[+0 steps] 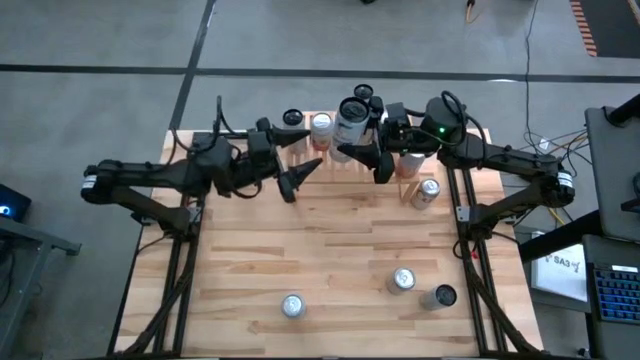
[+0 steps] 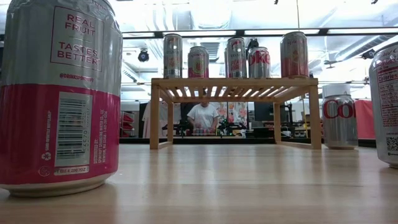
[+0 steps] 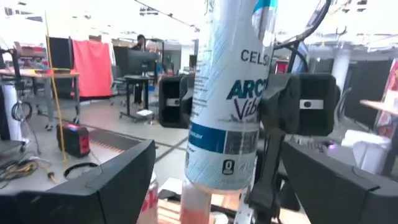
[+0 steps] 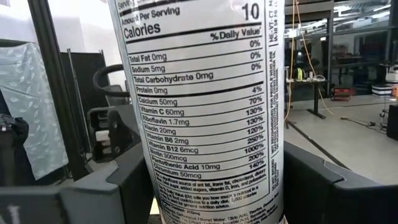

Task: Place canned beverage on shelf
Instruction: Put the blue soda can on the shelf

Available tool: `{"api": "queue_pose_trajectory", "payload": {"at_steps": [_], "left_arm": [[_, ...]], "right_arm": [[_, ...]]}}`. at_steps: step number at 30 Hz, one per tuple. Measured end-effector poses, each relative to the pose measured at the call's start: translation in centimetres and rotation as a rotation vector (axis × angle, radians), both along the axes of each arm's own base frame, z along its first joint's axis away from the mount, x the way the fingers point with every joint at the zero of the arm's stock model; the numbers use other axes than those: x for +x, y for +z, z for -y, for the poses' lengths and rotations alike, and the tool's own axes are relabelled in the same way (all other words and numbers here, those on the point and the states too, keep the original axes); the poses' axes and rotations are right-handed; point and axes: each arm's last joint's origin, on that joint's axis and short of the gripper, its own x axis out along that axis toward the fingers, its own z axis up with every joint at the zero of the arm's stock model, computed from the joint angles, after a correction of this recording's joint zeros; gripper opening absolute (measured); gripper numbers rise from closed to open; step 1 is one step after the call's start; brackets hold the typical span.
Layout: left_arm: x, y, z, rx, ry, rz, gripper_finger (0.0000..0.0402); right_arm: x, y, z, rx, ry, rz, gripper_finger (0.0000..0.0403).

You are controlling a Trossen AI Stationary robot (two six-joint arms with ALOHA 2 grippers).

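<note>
A tall white and blue can stands upright between the fingers of my right gripper, above the far middle of the table; its nutrition label fills the right wrist view. The low wooden shelf stands at the table's far edge and carries several cans. The white can is over the shelf, just above a pink can. My left gripper is open and empty to the left of the white can, facing it. The white can does not show in the low view. My right gripper pinches the white can's round side wall between its two fingers, about halfway up the body. The fingers lie level and come from the table's right side. The can is upright; whether its base touches the pink can below, I cannot tell.
A silver can stands on the table beside the shelf's right end. Three more cans stand near the table's front edge, one of them pink and close in the low view. A person stands in the room behind.
</note>
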Motion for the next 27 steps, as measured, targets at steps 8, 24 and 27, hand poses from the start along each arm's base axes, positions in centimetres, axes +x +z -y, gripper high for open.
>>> {"api": "queue_pose_trajectory", "payload": {"at_steps": [8, 24, 27], "left_arm": [[0.4, -1.1, -0.8, -0.052, -0.008, -0.050, 0.0333], [4.5, -2.0, -1.4, -0.020, -0.063, -0.109, 0.0333], [5.1, -1.8, -1.4, -0.020, -0.067, -0.107, 0.0333]], "right_arm": [[0.1, -0.1, -0.1, -0.001, 0.003, -0.002, 0.0251], [0.1, -0.1, 0.0, -0.038, -0.005, -0.007, 0.0251], [0.1, -0.1, 0.0, -0.048, -0.006, -0.007, 0.0251]]}}
